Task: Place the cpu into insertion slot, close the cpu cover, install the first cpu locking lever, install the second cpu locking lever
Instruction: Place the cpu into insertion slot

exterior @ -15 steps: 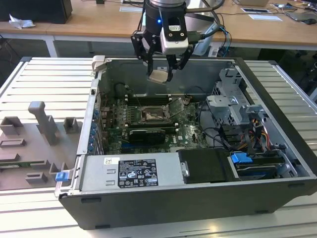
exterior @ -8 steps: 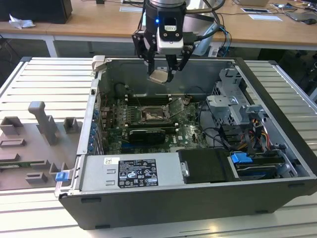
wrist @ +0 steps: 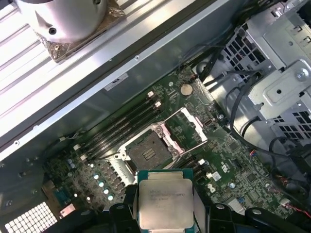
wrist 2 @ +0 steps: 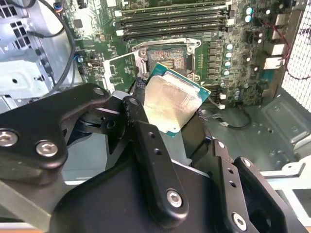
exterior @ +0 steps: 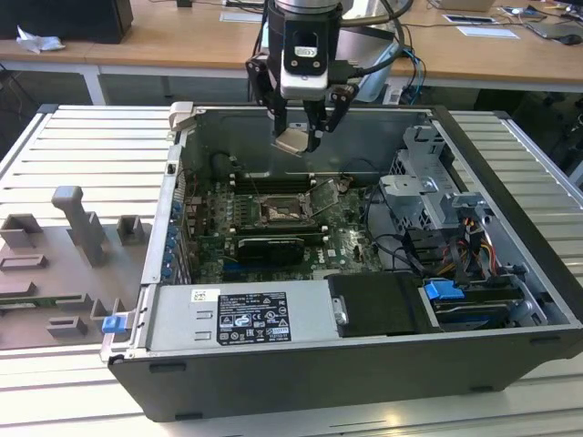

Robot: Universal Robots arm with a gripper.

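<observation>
The gripper (exterior: 299, 137) hangs over the open computer case (exterior: 364, 387), its fingers clamped on opposite edges of the cpu (wrist: 165, 204), which is held in the air, clear of the board. Below it, on the green motherboard (exterior: 351, 240), the insertion slot (wrist: 146, 151) lies bare. The cpu cover (wrist: 187, 127) is swung open just beside the slot, on the exterior view's right.
</observation>
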